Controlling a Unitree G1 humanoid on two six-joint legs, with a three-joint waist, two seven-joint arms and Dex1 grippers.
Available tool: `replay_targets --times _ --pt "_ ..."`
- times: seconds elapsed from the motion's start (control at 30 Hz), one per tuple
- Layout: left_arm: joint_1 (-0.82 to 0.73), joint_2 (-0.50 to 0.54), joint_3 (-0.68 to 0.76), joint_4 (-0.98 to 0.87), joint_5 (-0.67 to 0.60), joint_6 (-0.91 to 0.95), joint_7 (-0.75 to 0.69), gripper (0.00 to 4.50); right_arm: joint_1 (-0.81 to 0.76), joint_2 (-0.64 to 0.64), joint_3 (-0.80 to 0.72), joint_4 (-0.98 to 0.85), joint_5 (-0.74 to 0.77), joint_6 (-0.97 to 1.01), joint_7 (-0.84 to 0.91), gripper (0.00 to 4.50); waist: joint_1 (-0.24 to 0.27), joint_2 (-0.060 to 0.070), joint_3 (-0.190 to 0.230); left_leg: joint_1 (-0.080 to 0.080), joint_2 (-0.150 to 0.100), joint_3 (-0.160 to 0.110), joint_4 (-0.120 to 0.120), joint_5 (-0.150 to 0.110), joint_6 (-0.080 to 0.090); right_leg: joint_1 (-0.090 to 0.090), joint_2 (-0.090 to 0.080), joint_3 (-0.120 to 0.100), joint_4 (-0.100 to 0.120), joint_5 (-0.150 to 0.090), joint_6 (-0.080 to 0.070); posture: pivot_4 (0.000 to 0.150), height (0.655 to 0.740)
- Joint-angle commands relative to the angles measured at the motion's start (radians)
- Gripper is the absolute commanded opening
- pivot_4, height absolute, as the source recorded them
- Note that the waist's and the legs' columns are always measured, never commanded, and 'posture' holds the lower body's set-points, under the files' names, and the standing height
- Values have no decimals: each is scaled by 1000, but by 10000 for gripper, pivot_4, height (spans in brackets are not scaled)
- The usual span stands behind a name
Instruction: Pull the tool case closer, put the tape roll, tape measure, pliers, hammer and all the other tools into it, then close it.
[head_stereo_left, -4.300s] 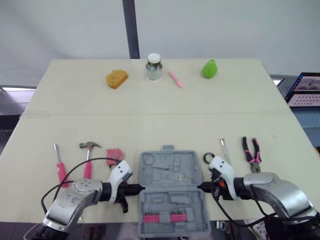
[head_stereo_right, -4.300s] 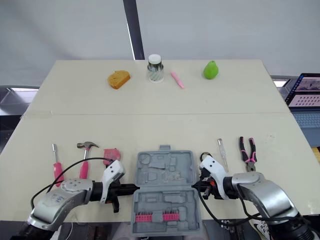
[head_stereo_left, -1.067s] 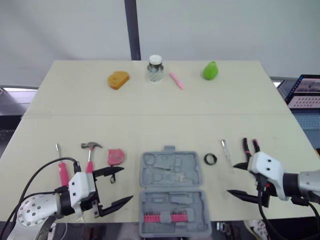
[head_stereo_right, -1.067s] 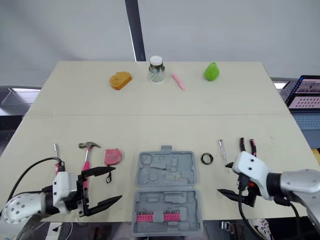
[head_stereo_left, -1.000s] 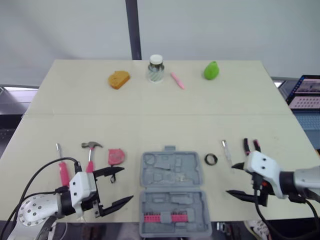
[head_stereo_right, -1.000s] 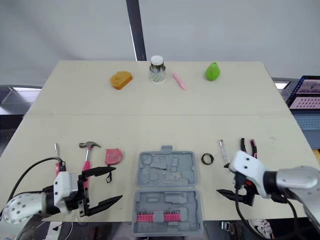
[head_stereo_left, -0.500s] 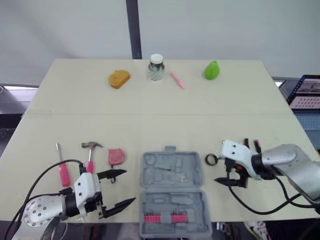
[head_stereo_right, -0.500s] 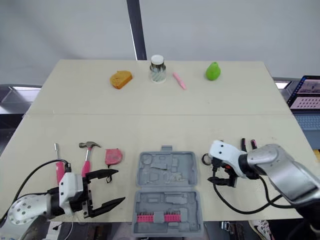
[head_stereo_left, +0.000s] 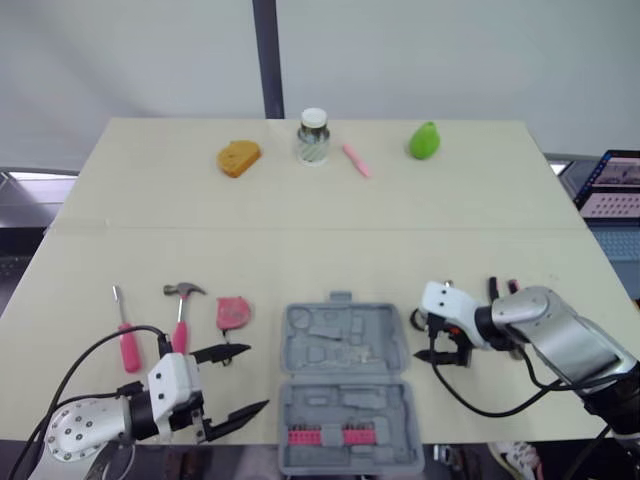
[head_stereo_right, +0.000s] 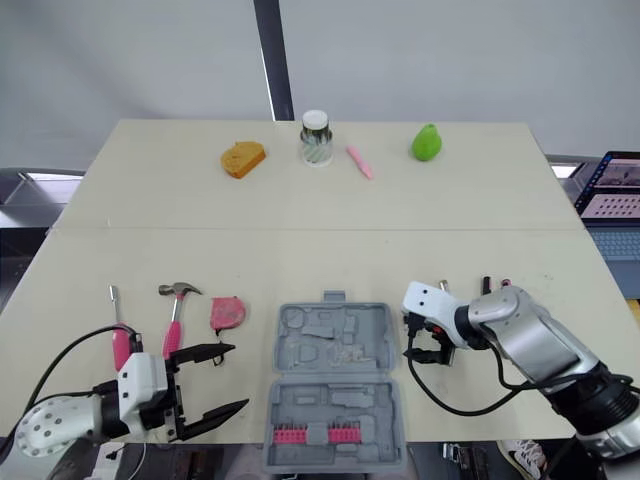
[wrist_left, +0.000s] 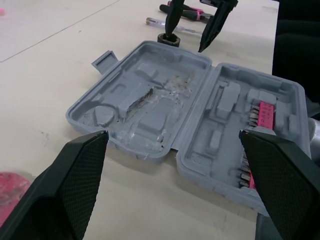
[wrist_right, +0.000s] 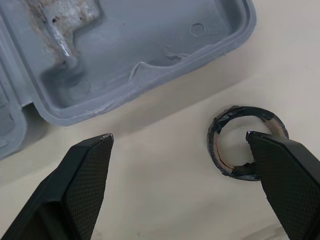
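The right gripper (wrist_right: 178, 136) hangs low over the table (head_stereo_left: 320, 250) with its two black fingers spread wide and nothing between them. One fingertip (wrist_right: 272, 155) overlaps the near edge of the tape roll (wrist_right: 214, 142). The other points at bare tabletop just short of the rounded corner of the open tool case (wrist_right: 150, 50). The roll lies flat just beside the gripper, between it and the case's lid half. The pliers (head_stereo_left: 501, 288) lie a little farther out behind the right arm.

The roll looks like a thin ring of black tape with a wide hole. It is probably very light, a little yielding at the rim, and likely to skid on the smooth top if nudged sideways. A sound hold would be across its band, one finger down inside the hole and one outside, pinching gently.

The left gripper (head_stereo_left: 258, 377) is also spread open and empty, near the case's other side. Beyond it lie the pink tape measure (head_stereo_left: 232, 313), the hammer (head_stereo_left: 181, 305) and a pink-handled screwdriver (head_stereo_left: 124, 338), all outside the case.
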Motion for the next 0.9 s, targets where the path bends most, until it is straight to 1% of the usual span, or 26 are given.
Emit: replay_targets --times 0.03,0.43,0.53,0.6,0.7,0.77,0.9 --pt "15 -4 4 -12 2 -26 4 44811 -10 12 12 17 -29 -28 20 45000 0 0 0 0 0 0 0 0 0 0 0 0 0 0 0 1500 6950" --pt "25 -3 0 1 7 -48 6 44811 -17 50 10 67 -69 -54 30 45000 -1 0 0 0 0 0 0 0 0 0 0 0 0 0 0 1500 6950" --pt "26 -4 -2 5 8 -52 7 45000 -17 54 6 66 -73 -56 32 36865 -1 0 0 0 0 0 0 0 0 0 0 0 0 0 0 1500 6950" --pt "26 -5 -4 5 9 -54 8 45000 -18 55 5 66 -74 -57 32 27375 -1 0 0 0 0 0 0 0 0 0 0 0 0 0 0 1500 6950" --pt "25 -8 -7 6 6 -54 9 45000 -18 56 3 67 -77 -64 34 10619 -1 0 0 0 0 0 0 0 0 0 0 0 0 0 0 1500 6950" --pt "24 -9 -9 6 7 -54 11 45000 -18 56 3 68 -78 -66 34 622 -1 0 0 0 0 0 0 0 0 0 0 0 0 0 0 1500 6950" --pt "23 -7 -8 12 6 -56 9 45000 -19 56 3 71 -80 -69 35 239 -1 0 0 0 0 0 0 0 0 0 0 0 0 0 0 1500 6950"
